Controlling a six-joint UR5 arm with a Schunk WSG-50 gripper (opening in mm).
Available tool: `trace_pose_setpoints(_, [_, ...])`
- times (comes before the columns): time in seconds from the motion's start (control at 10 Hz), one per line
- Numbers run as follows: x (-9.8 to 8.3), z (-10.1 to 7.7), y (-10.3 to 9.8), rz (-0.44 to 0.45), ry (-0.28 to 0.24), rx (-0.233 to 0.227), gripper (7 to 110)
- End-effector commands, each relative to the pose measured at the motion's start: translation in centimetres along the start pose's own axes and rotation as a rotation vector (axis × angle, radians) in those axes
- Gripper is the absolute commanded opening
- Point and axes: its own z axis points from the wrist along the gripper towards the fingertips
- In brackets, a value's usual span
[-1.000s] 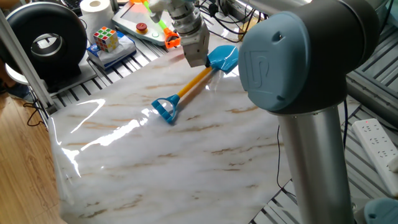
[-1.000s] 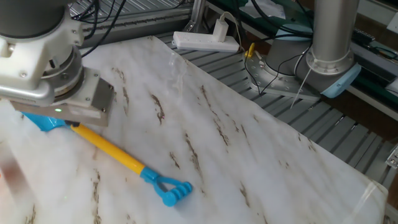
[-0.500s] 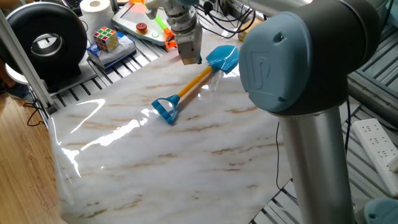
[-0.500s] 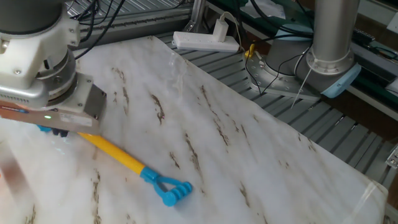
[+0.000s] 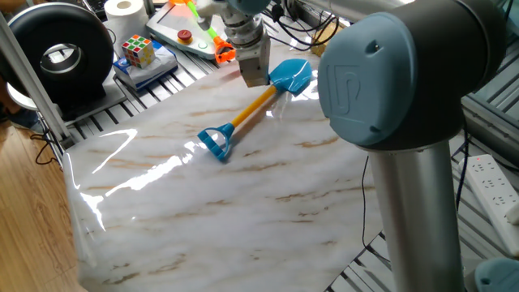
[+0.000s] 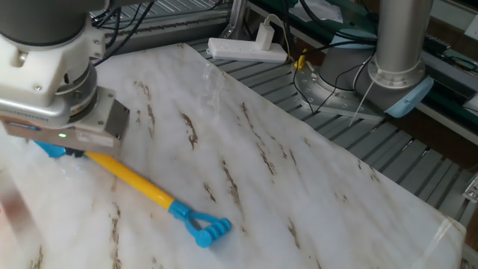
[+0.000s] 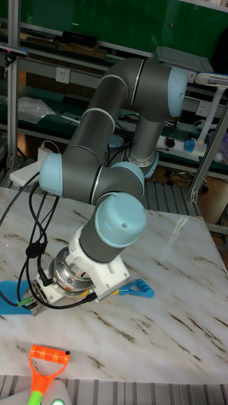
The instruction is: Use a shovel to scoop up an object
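shovel [image 5: 251, 109] lies flat on the table [image 5: 243, 186], blade [image 5: 290, 76] toward the far edge, loop [image 6: 203, 228] toward the middle. gripper [image 5: 256, 79] sits just beside the blade; whether its jaws are apart cannot be told. block not in view. risk: closing near the blade gives a poor hold, and the shovel may pivot or slip.

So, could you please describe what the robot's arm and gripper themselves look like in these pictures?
The arm is built of thick dark-grey tubular links with round light-blue joint caps; one cap carries an embossed logo in one fixed view. A silver metal column forms its base. Black cables loop along the wrist. The gripper is a boxy silver-grey metal unit, with a small green light on its mount.
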Motion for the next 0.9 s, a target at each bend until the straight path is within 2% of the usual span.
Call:
trace_pose_setpoints(0.0, [1.3,0.3,0.9,0.019,0.016,-0.03,7])
trace_pose_setpoints(0.1, [1.7,0.1,2.1,0.011,0.026,-0.081,7])
trace_pose_setpoints(0.8, [3.5,0.9,3.4,-0.035,0.04,-0.105,7])
